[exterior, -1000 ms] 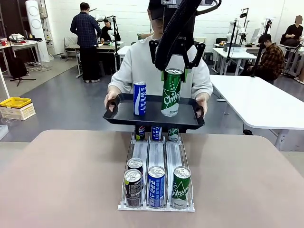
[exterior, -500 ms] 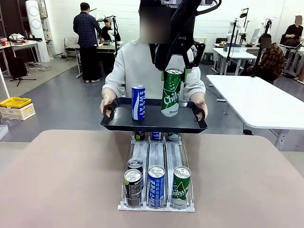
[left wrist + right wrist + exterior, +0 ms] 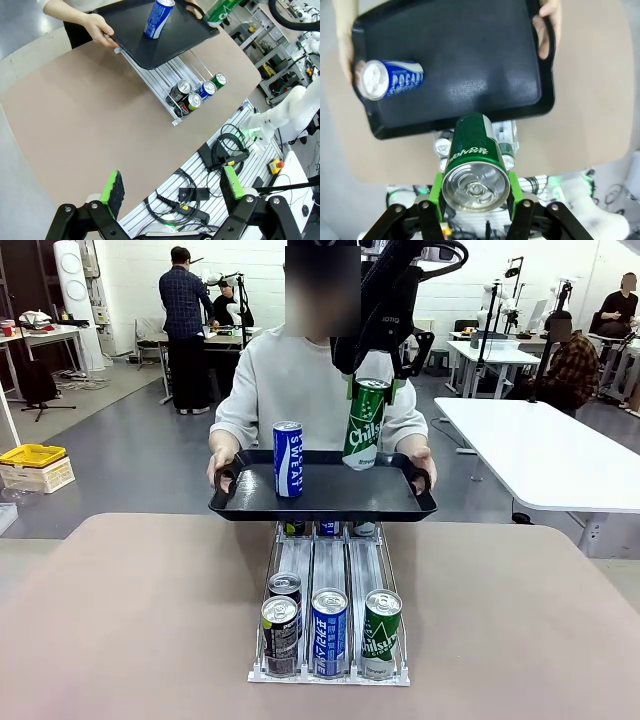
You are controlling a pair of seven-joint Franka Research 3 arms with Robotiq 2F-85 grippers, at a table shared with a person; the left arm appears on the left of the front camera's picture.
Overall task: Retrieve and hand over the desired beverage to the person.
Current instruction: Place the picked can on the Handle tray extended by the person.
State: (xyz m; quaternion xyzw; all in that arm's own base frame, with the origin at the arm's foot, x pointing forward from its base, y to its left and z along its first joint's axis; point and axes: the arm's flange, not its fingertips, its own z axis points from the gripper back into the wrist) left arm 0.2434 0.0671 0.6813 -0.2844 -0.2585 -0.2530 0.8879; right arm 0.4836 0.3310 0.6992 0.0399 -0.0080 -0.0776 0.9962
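My right gripper [image 3: 372, 390] is shut on a green Chilsung can [image 3: 365, 425], holding it by the top, slightly tilted, over the right part of a black tray [image 3: 322, 502]. The person [image 3: 300, 380] in a light grey top holds that tray by both handles above the far table edge. A blue Pocari Sweat can [image 3: 288, 459] stands on the tray's left. The right wrist view looks down past the gripper [image 3: 476, 192] and the green can [image 3: 472, 165] onto the tray [image 3: 470, 65] and the blue can [image 3: 390, 80]. My left gripper [image 3: 172, 185] hangs open, high above the table.
A clear can rack [image 3: 330, 560] lies on the brown table [image 3: 130, 620] under the tray, with black [image 3: 283, 625], blue [image 3: 328, 630] and green [image 3: 381, 632] cans at its front. White tables [image 3: 540, 455] stand at the right, a yellow bin [image 3: 32, 455] at the left.
The green can in my right gripper has moved a little at the same height. The person has lowered the tray slightly and stands more upright.
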